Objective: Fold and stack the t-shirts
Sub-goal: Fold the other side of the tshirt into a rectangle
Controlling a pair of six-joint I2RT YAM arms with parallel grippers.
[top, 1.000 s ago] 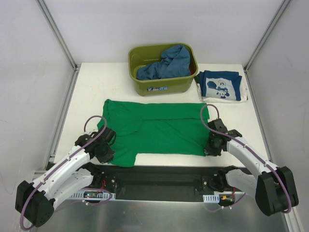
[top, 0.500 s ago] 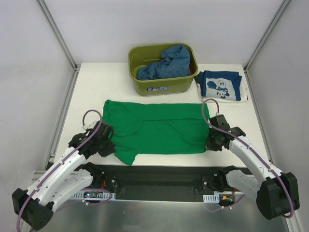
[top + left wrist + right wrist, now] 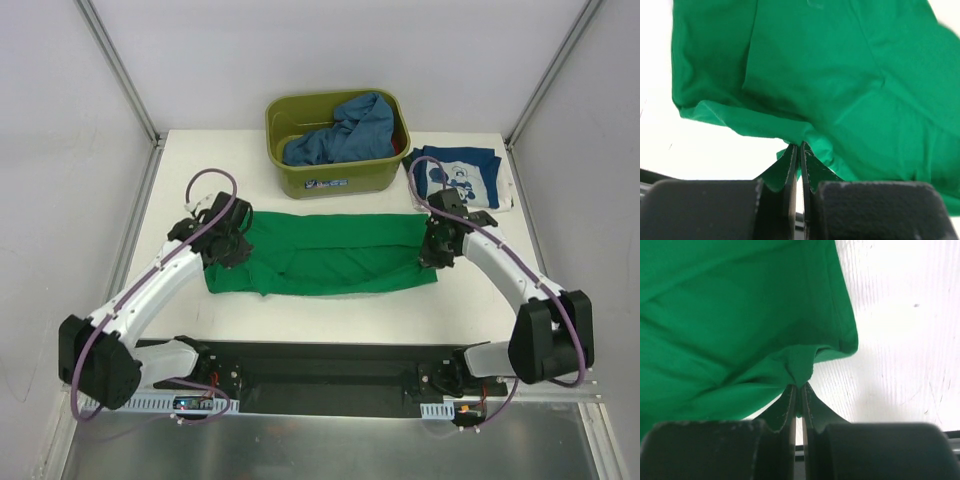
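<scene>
place: robotics lab cell | cues: white enclosure walls (image 3: 330, 50), aluminium frame posts (image 3: 118, 70), white table (image 3: 340, 320)

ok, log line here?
green shirt: half folded | left gripper: shut on it | right gripper: shut on it | blue shirt: in tub

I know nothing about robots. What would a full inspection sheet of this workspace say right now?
Surface: white table, flat.
Job's things: green t-shirt lies mid-table as a long folded band; navy t-shirt lies folded at the far right; blue t-shirt is bunched in the tub.
Clutter: olive tub at the far edge.
Grippers: left gripper is shut on the green t-shirt's left end; right gripper is shut on its right end.
Cables: purple cables loop above both wrists.
Surroundings: white walls with metal frame posts.
</scene>
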